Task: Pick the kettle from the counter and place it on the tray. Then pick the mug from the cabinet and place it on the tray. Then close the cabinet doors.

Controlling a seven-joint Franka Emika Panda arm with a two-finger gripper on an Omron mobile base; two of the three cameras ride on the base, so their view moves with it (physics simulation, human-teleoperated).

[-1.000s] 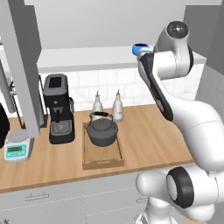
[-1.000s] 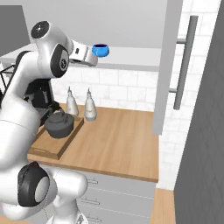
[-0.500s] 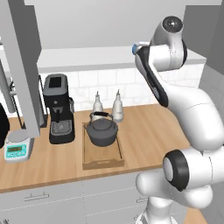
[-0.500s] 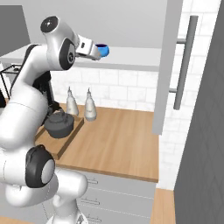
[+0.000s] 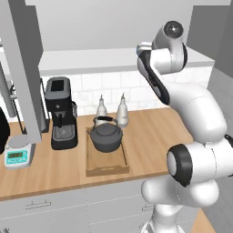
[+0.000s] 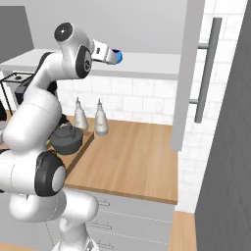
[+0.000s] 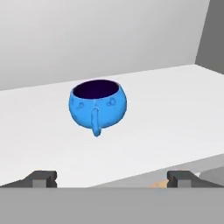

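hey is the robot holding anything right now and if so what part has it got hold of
Nothing is held. The tool is open, its fingertips short of the blue mug, which stands untouched on the cabinet shelf, handle toward the camera.

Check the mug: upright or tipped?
Upright. The mug stands on the pale cabinet shelf, dark opening up, handle facing the camera.

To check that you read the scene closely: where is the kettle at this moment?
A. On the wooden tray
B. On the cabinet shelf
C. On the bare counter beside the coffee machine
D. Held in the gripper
A: the kettle sits inside the rim of the tray on the counter.
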